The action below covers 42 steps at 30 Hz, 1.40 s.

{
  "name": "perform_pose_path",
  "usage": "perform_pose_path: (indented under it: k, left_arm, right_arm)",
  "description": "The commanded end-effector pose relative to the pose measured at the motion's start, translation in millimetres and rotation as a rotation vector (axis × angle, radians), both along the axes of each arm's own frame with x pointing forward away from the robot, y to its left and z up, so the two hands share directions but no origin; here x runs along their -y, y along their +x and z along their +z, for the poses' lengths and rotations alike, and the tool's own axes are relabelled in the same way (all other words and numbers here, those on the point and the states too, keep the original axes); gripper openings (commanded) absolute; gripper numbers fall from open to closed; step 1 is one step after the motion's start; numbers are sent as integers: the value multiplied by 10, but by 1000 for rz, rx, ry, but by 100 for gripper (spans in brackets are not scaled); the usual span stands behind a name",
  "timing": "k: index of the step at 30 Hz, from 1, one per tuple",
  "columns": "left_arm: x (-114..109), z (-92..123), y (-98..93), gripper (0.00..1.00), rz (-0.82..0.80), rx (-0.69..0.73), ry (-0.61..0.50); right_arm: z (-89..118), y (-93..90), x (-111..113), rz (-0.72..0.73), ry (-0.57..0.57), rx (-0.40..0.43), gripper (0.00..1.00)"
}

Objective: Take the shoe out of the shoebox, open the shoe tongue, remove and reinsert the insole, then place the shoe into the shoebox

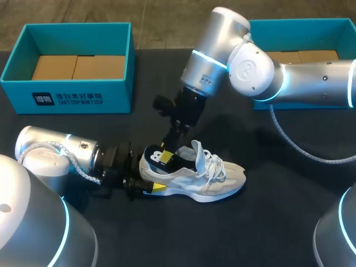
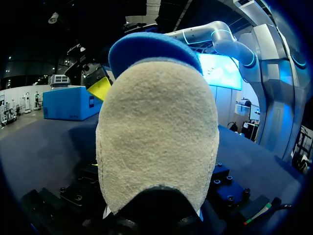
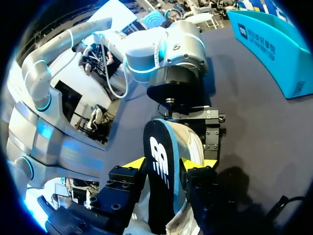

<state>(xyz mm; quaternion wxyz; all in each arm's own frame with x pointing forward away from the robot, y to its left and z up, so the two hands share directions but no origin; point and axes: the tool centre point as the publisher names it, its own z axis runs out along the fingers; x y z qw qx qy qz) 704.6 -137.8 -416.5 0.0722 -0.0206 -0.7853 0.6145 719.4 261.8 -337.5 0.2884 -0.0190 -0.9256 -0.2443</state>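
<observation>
Shoe: a cream and white shoe point(image 1: 194, 177) stands upright on its sole near the middle of the table, toe to the right, heel to the left, outside both boxes.
Laces: white laces point(image 1: 214, 164) lie loose over the top, the tongue raised.
Insole: a dark insole point(image 1: 161, 156) with a white mark sticks up out of the heel end of the shoe, tilted.
Right gripper: the right gripper point(image 3: 166, 164) comes down from the far right and holds the insole between its yellow tips, one on each edge, set narrow.
Left gripper: the left gripper point(image 1: 150, 179) lies low from the left and clamps the heel of the shoe; one yellow tip presses on the near side.
In the way: from the left wrist the heel fills nearly everything ahead; from the right wrist the insole hides the opening of the shoe.
Left box: a teal box point(image 1: 67, 92) stands open at the far left, brown cardboard point(image 1: 78, 67) on its floor, well apart from the shoe.
Right box: a second teal box point(image 1: 334, 25) stands at the far right, partly hidden by the right arm.
Cable: a grey coiled cable point(image 1: 300, 146) hangs from the right arm.
Surface: a dark table point(image 1: 267, 222) with a matte top.
</observation>
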Motion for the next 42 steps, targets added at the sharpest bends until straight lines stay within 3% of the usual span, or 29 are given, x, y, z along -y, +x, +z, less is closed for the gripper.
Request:
perform_pose_path:
  k: [1,16,19,21,32,39,42]
  left_arm:
    - [-3,-30,14,0,0,-1,3]
    - [-3,-30,14,0,0,-1,3]
    - [-3,-30,14,0,0,-1,3]
    - [-3,-30,14,0,0,-1,3]
    - [-3,-30,14,0,0,-1,3]
    - [-3,-30,14,0,0,-1,3]
    - [-3,-30,14,0,0,-1,3]
  right_arm:
    - [-33,-2,-8,-6,-7,-11,40]
    - [-67,-64,122,-49,25,-18,32]
    - [-61,-44,100,-45,30,-13,18]
    - [-44,-24,83,-39,35,-4,0]
    - [141,107,-1,-24,61,51,0]
    - [111,136,-21,-21,71,44,0]
    - [93,125,-16,-25,75,38,14]
